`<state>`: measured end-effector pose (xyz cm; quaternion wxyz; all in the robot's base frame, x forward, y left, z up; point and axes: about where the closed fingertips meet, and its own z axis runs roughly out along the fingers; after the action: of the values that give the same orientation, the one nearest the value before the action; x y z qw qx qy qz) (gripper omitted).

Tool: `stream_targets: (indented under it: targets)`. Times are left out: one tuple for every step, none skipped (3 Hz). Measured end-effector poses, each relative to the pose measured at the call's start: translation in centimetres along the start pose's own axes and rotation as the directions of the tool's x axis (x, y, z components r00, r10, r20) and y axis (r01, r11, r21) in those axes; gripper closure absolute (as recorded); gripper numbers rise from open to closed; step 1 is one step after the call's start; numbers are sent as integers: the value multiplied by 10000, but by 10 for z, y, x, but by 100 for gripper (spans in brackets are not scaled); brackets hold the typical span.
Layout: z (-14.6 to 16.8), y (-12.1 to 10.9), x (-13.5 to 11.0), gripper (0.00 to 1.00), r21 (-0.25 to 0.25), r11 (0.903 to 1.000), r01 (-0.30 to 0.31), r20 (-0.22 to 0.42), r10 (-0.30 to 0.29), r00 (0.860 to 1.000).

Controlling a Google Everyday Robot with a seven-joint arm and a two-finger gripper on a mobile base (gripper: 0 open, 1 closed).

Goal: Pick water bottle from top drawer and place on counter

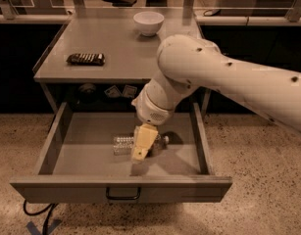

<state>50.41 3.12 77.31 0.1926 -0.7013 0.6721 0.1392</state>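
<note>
The top drawer (81, 158) is pulled wide open below the counter (125, 50), its dark pull handle (123, 196) facing me. The water bottle (122, 144) lies on its side on the drawer floor near the middle, with its clear ribbed body to the left and its cap end to the right. My gripper (140, 148) hangs down from the large white arm (189, 77), right over the middle of the bottle, and hides its label band. I cannot tell whether it touches the bottle.
A white bowl (148, 22) stands at the back of the counter and a dark ridged bar (86, 58) lies at its left. Small items sit in the shelf gap (115, 91) under the counter. Speckled floor surrounds the drawer, and cables (39, 212) lie at the lower left.
</note>
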Motion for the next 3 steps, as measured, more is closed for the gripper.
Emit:
stream_targets:
  targets:
    - [36,-33,-27,0,360,9993,25,430,-41,9991]
    - [66,-59,-35,0,578,9969,-531,683,491,9965]
    - [92,-75,-17,0,522,9885,-1418,779,1375,9874]
